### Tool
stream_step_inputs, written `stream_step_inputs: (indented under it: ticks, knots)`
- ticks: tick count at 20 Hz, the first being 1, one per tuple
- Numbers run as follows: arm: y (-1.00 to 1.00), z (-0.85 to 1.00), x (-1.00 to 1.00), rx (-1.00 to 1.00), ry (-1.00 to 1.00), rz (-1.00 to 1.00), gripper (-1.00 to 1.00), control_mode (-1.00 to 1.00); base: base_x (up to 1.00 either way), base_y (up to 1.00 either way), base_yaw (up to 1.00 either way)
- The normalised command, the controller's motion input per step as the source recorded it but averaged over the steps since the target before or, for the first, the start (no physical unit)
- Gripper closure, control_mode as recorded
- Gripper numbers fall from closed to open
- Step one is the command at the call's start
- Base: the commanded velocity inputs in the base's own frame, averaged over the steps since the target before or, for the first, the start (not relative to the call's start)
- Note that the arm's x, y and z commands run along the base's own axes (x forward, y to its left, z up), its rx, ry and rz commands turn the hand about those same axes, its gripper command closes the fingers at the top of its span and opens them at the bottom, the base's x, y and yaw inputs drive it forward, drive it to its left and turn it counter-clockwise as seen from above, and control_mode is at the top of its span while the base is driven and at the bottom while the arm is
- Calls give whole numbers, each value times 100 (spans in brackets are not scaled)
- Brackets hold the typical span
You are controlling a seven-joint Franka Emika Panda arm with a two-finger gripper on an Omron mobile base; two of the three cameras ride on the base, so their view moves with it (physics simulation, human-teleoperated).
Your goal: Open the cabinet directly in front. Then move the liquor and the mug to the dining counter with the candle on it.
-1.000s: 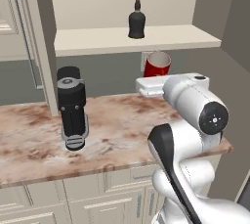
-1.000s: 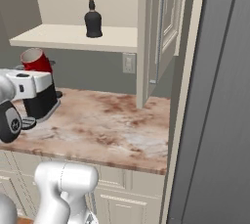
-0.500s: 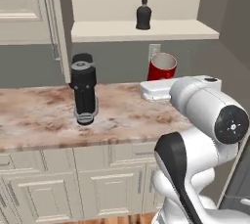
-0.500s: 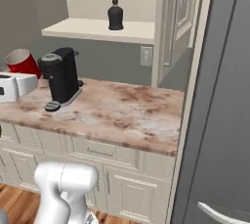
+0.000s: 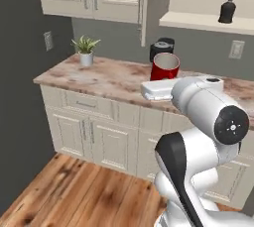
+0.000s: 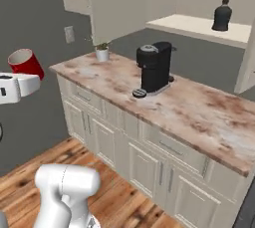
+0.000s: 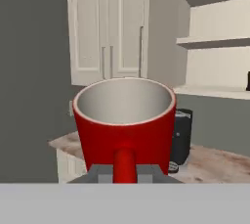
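Mug [image 7: 125, 120], glossy red cylinder, pale inside, clamped by handle in gripper [image 7: 125, 171], held over wood floor [image 5: 74, 191], clear of marbled counter edge [image 6: 149, 122]. Liquor [image 6: 221, 15], dark slim-neck bottle, upright on far beige shelf [image 6: 199, 27].

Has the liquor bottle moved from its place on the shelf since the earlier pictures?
No. The liquor stands upright on the same open cabinet shelf as before; the views shifted because the base drove, carrying the mug in the shut gripper.

gripper [image 7: 125, 171] clamped shut, arm [image 5: 198, 146] raised
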Motion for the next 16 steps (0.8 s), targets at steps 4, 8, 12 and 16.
stream_step_inputs:
  ticks: [4, 8, 12, 16]
  knots:
    - [0, 0, 0, 0, 0, 0, 100, 100, -58, 0, 83]
    - [0, 0, 0, 0, 0, 0, 100, 100, -49, 0, 86]
    - [0, 0, 0, 0, 0, 0, 100, 100, -50, -5, 88]
    - [0, 0, 0, 0, 0, 0, 100, 100, -54, -5, 89]
